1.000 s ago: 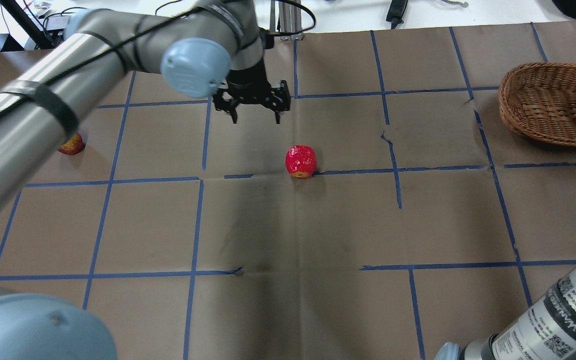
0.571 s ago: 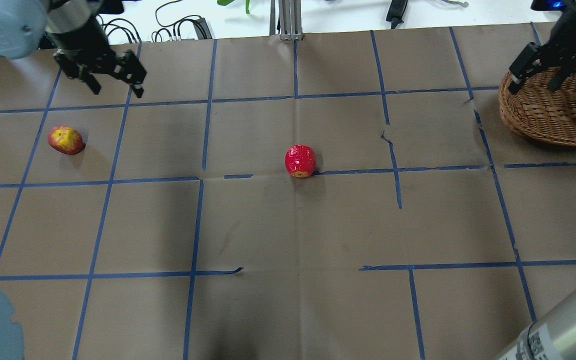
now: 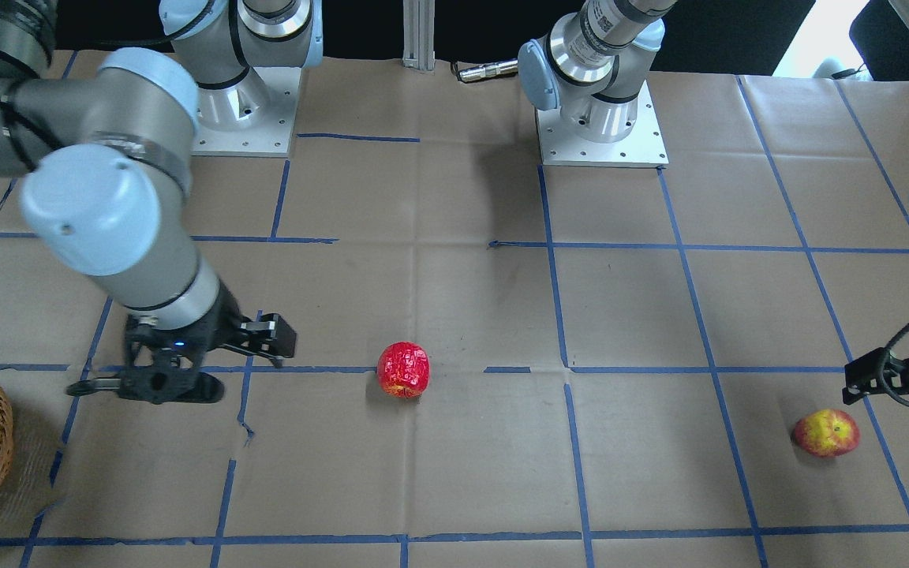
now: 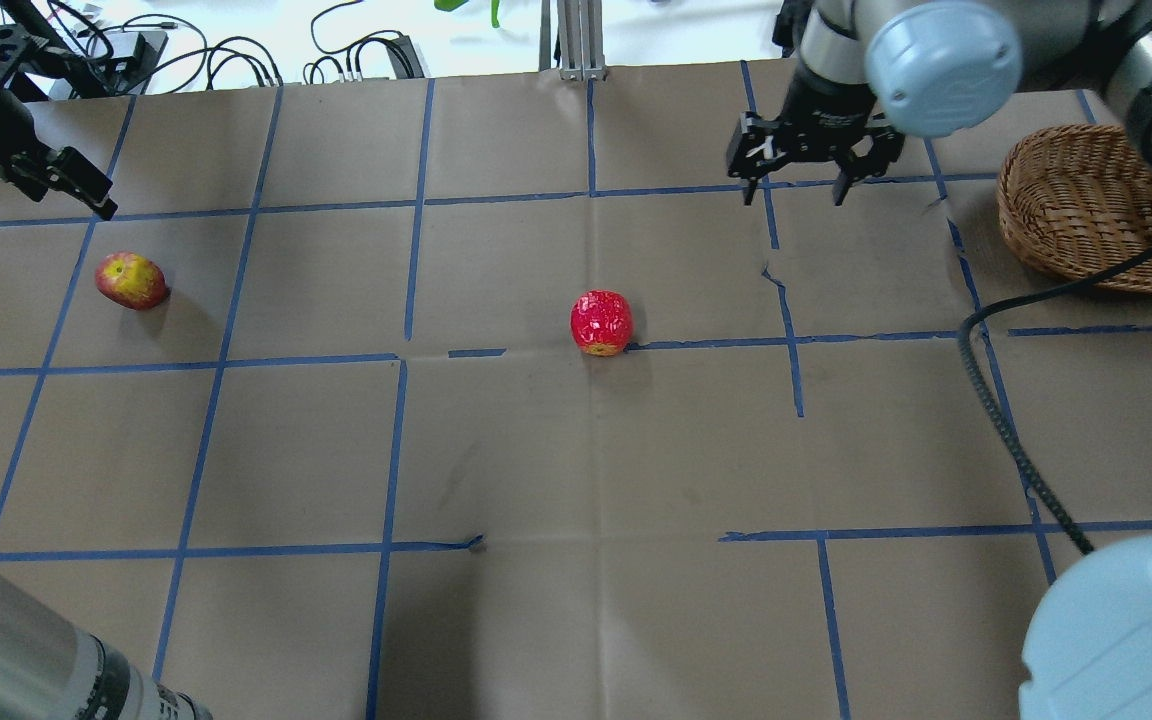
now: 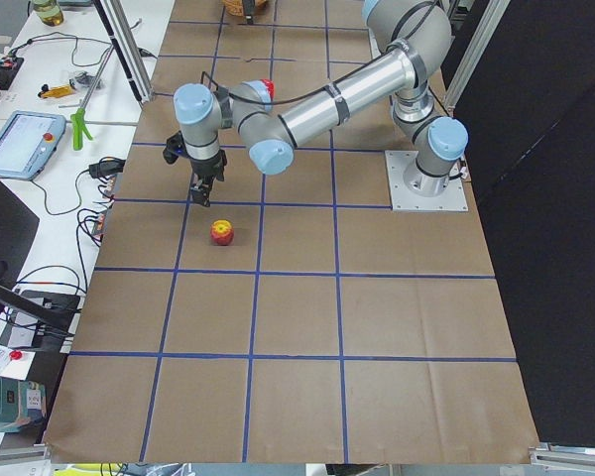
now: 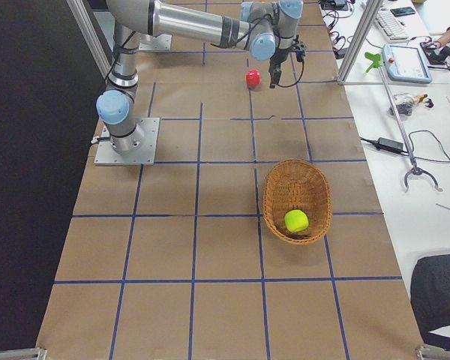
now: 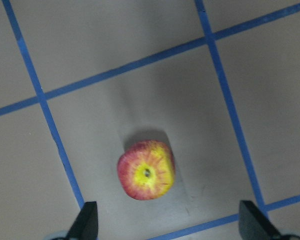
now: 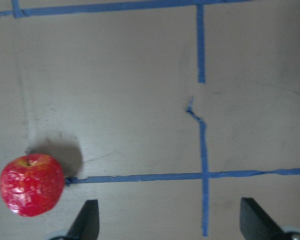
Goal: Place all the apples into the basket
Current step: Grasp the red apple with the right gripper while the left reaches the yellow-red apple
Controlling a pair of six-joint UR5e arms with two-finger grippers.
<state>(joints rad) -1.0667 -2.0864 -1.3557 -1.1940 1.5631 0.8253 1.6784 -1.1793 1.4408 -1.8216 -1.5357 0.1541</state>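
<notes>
L gripper (image 7: 170, 223) spread empty over red-yellow apple (image 7: 146, 170) nr tabletop's (image 4: 576, 600) left edge, R gripper (image 4: 798, 190) spread empty betw. red apple (image 4: 601, 322) & basket (image 4: 1076, 210) w/ green apple (image 6: 296, 220).

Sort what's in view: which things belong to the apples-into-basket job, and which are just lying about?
Job: green apple, already in the basket; red apple; red-and-yellow apple; left tool and right tool, both open.
Lying about: tablet and cables on the side bench.
</notes>
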